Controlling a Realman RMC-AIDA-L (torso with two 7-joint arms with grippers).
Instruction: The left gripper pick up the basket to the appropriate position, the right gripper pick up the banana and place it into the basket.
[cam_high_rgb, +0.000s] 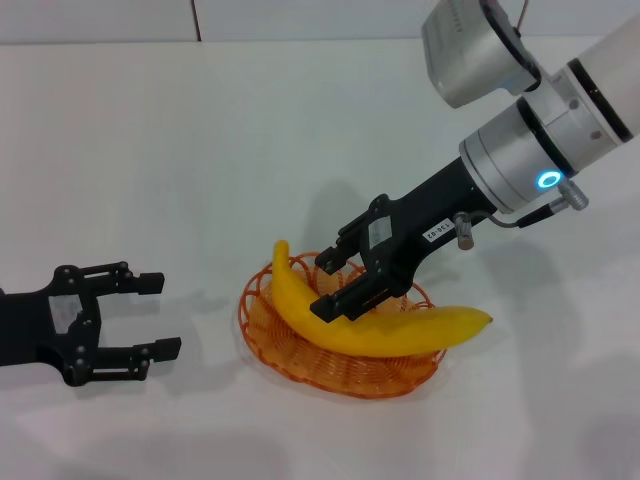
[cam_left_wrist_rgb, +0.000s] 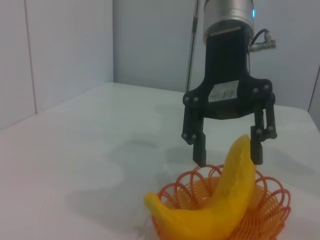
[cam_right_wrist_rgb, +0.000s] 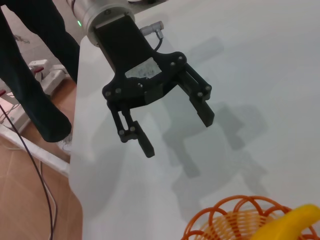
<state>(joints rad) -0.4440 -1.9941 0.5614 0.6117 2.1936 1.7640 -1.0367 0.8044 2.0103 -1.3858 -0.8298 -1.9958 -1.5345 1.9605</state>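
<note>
Banana (cam_high_rgb: 380, 330) in basket (cam_high_rgb: 262, 290); claw label unreadable

banana (cam_high_rgb: 380, 335) in basket (cam_high_rgb: 262, 300)

A plain white desk (cam_high_rgb: 200, 150) carries everything and runs back to a pale wall. Directly on it sits the basket (cam_high_rgb: 262, 300), a shallow oval of looped orange wire, set toward the near middle of the surface. Soft grey shadows fall on the white top beside the basket and to its left.
</note>
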